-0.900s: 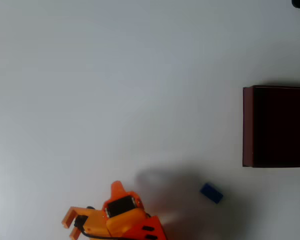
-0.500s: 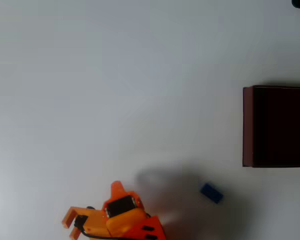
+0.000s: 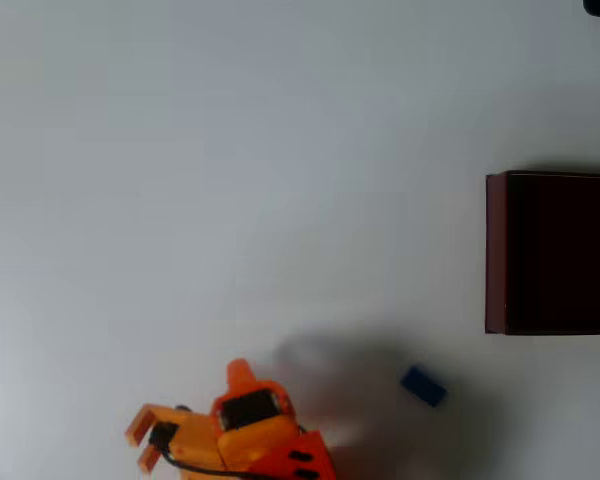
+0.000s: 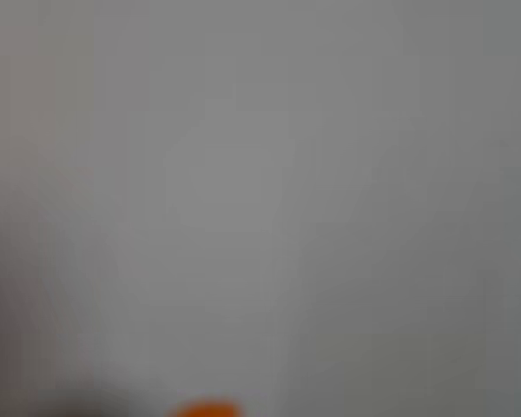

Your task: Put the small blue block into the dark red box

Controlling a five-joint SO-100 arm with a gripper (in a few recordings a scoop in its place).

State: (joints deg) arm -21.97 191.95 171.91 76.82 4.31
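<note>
- Overhead view: orange gripper [image 3: 185, 425] low at the bottom edge, left of centre, fingers pointing up and to the left; whether parted or closed cannot be told from this angle, nothing seen between them.
- Overhead view: small blue block [image 3: 422, 386] flat on the white table [image 3: 230, 180], well off to the gripper's right and slightly higher in the picture; untouched, long axis slanting from upper left down to lower right.
- Overhead view: dark red box [image 3: 552, 253] at the right edge, up and to the right of the block, near it but apart; opening upward, inside in black shadow.
- Overhead view: bare tabletop between gripper and block, only a soft grey shadow there; nothing in the way. Likely next: swing right, turn the fingers across the block's short side.
- Wrist view: blurred grey surface, a sliver of orange [image 4: 204, 408] at the bottom edge; neither block nor box made out.
</note>
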